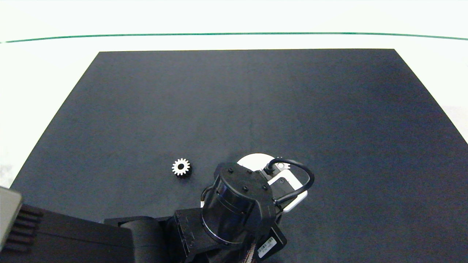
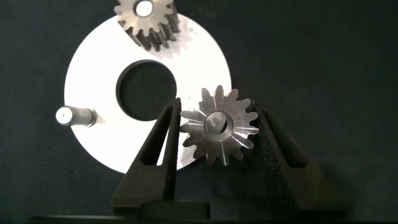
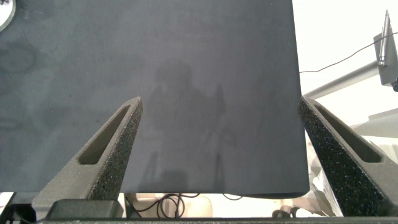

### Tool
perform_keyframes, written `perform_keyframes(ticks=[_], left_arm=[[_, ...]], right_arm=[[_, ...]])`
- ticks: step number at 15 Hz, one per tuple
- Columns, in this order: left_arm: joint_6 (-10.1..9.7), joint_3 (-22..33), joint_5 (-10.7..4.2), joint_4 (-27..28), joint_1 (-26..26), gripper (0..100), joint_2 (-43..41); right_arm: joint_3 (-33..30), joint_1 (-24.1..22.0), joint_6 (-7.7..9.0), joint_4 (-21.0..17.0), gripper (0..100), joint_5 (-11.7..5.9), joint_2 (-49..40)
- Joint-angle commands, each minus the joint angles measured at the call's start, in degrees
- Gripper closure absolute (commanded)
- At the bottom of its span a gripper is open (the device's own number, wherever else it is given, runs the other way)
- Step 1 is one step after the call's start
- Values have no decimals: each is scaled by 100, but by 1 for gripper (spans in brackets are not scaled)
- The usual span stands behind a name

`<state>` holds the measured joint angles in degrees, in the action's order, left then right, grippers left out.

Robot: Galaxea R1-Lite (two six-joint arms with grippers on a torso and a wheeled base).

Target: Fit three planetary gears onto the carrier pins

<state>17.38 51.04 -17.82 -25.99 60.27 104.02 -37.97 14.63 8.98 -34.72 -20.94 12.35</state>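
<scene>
Three gears: two over the disc (image 2: 99, 81), at (image 2: 149, 22) and (image 2: 219, 124), one (image 1: 181, 167) left of it. One bare pin (image 2: 69, 116).

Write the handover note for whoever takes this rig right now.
Left gripper: over the white disc, shut on a gear held above the disc, not yet on its pin.
Right gripper: open, idle above bare black mat.
Done: one gear already on its pin.
Left: fit this gear on its pin and release it; fetch the loose gear on the mat beside the disc and fit it on the bare pin.
</scene>
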Motion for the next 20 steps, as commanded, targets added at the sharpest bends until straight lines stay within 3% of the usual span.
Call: perform_keyframes(ticks=[1, 20], left_arm=[[28, -15, -11, -20, -86, 93, -14], [134, -77, -11, -38, -209, 93, -14]], right_arm=[[0, 5, 7, -17, 0, -15, -13], [-35, 5, 7, -9, 0, -15, -22]])
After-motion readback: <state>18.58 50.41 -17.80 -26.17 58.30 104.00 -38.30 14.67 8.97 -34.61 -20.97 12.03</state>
